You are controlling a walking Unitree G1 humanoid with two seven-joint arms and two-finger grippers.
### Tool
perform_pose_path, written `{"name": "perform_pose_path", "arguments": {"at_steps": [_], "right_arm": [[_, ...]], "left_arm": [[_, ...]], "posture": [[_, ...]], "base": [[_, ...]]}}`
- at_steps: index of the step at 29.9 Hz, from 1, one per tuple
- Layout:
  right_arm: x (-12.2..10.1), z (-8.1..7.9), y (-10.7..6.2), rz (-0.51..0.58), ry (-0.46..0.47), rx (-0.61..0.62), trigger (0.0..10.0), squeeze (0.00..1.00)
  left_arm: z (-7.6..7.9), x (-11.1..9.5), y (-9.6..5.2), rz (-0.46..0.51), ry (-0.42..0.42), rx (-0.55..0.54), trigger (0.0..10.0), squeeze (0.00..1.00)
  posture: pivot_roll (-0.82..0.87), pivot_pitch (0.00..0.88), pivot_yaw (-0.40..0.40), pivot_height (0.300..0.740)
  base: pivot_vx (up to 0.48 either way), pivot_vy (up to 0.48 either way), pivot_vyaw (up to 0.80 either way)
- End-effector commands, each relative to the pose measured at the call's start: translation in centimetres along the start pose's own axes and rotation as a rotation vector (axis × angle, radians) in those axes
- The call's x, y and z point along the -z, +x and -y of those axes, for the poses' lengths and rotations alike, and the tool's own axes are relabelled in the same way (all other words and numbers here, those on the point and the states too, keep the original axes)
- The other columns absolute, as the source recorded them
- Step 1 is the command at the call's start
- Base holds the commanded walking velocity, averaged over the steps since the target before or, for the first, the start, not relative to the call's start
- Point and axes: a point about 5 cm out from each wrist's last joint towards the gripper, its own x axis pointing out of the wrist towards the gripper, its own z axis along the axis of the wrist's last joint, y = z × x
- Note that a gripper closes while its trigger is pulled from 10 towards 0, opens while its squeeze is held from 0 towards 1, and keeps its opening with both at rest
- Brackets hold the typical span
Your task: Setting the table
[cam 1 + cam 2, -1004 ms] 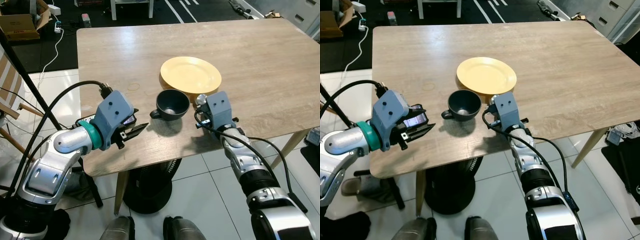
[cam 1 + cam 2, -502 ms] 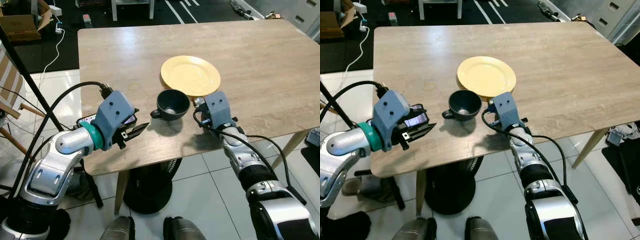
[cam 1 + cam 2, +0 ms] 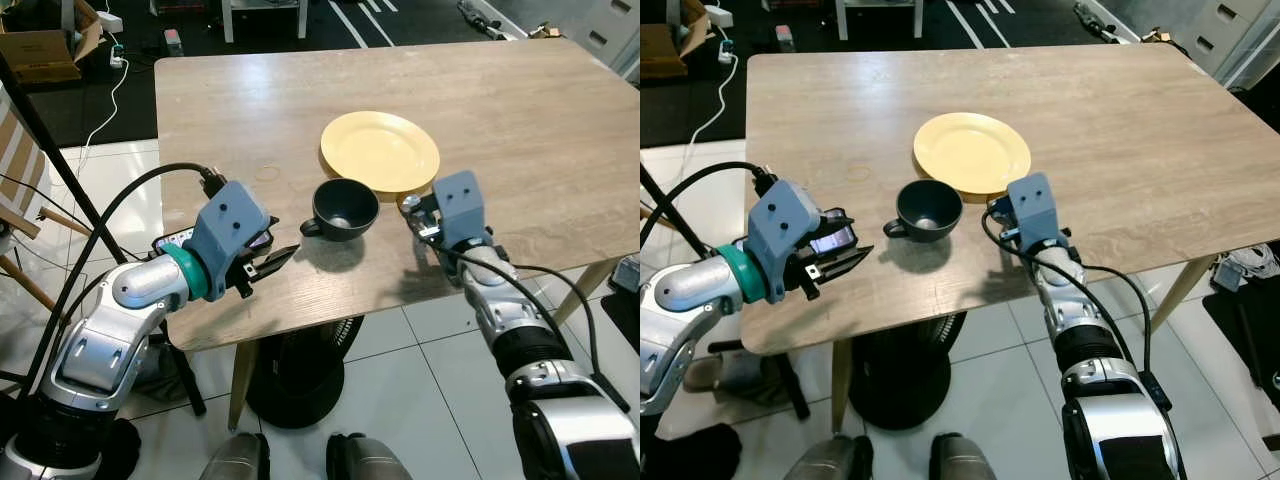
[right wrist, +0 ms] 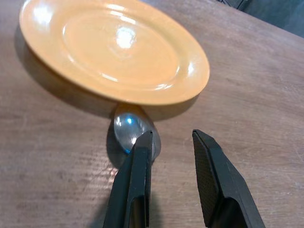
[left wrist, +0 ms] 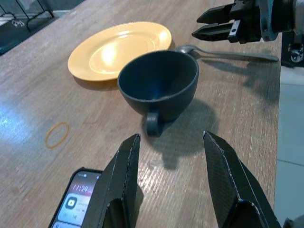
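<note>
Tableware for the setting lies on a wooden table (image 3: 520, 120). At left, a phone (image 5: 78, 202) rests near the table's front edge, a rubber band (image 5: 57, 134) just beyond it. The left gripper (image 3: 268, 262) hovers over the phone with fingers (image 5: 124, 175) spread wide, holding nothing and aimed at the dark cup (image 3: 344, 208). The cup stands upright, handle toward the left gripper, just in front of the yellow plate (image 3: 380, 151). A spoon (image 5: 223, 53) lies right of the cup, its bowl (image 4: 134, 133) at the plate's near rim. The right gripper (image 4: 172, 142) hangs low above the spoon, fingers parted and empty. White tile floor (image 3: 120, 180), a cardboard box (image 3: 42, 42) and a white cable (image 3: 103, 105) lie beyond. The spoon's handle is largely hidden in the head views.
</note>
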Motion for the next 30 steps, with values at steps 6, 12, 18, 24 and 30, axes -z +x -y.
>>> {"name": "perform_pose_path", "arguments": {"at_steps": [6, 12, 18, 24, 30], "right_arm": [[-0.3, 2.0, -1.2, 0.044, 0.081, 0.044, 10.0, 0.00], [-1.8, 3.6, -1.9, 0.150, 0.151, 0.163, 10.0, 0.00], [-3.5, 3.9, -3.2, 0.282, 0.264, 0.281, 10.0, 0.00], [-3.7, 4.3, -3.7, 0.285, 0.289, 0.331, 10.0, 0.00], [-3.6, 5.1, -4.1, 0.278, 0.309, 0.372, 10.0, 0.00]], "left_arm": [[0.4, 0.0, 0.5, 0.009, -0.005, 0.014, 10.0, 0.00], [-0.8, -0.3, 1.2, 0.032, -0.024, -0.123, 10.0, 0.00], [-2.7, -0.8, 2.0, 0.073, -0.098, -0.382, 10.0, 0.00], [-3.3, -1.4, 2.5, 0.097, -0.113, -0.443, 10.0, 0.00], [-3.5, -1.8, 3.0, 0.116, -0.127, -0.482, 10.0, 0.00]], "posture": [[0.05, 0.000, -0.019, 0.740], [0.05, 0.000, -0.020, 0.740], [0.04, 0.000, -0.007, 0.740], [0.03, 0.000, -0.003, 0.740], [0.02, 0.000, 0.000, 0.740]], "base": [[0.000, 0.000, 0.00], [0.000, 0.000, 0.00], [0.000, 0.000, 0.00], [0.000, 0.000, 0.00], [0.000, 0.000, 0.00]]}}
